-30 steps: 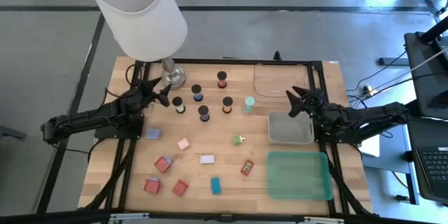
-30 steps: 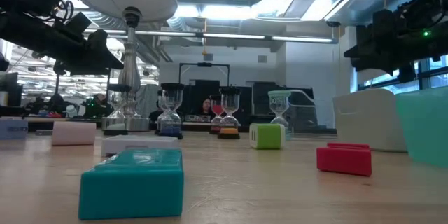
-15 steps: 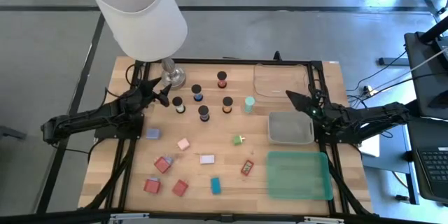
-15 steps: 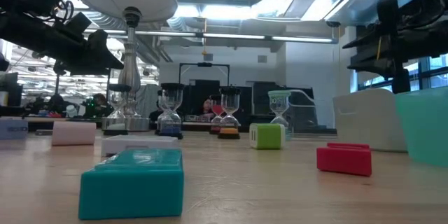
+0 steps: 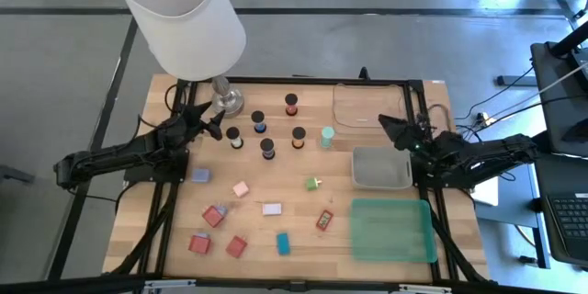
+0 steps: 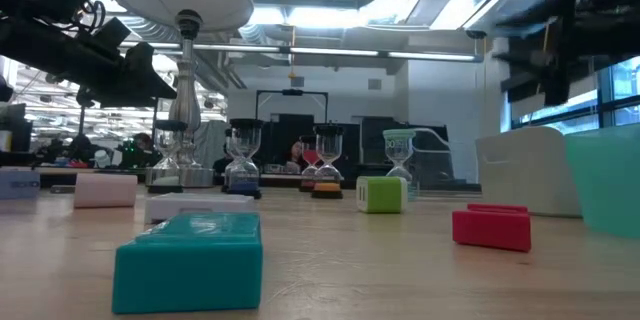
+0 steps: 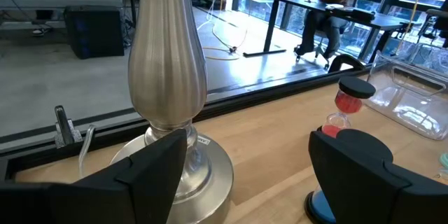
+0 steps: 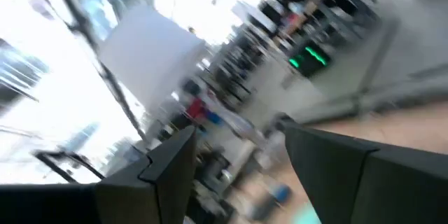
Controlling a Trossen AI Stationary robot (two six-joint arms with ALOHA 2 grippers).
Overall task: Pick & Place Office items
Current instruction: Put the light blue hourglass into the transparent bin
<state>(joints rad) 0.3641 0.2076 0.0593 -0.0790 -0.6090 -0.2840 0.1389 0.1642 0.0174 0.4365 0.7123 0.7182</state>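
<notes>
The office items stand loose on the wooden table: several black-capped sand timers (image 5: 267,147), a mint one (image 5: 327,136), and small blocks, among them a teal block (image 5: 283,243), a green one (image 5: 314,184) and a red one (image 5: 324,220). No gripper touches any of them. My left gripper (image 5: 216,129) hovers open beside the lamp's metal foot (image 7: 168,77), its fingers (image 7: 150,164) wide apart with nothing between them. My right gripper (image 5: 393,127) hangs in the air over the far left corner of the grey tray (image 5: 380,167), open and holding nothing (image 8: 238,147).
A big lamp with a white shade (image 5: 184,18) stands at the far left. Along the right side lie a clear tray (image 5: 363,106), the grey tray and a green tray (image 5: 391,230). Bare wood shows between the blocks and the trays.
My right gripper has rolled about its own axis and tipped its fingers upward, rising a little while staying over the grey tray's far corner; its views are blurred by the motion. No item has moved.
</notes>
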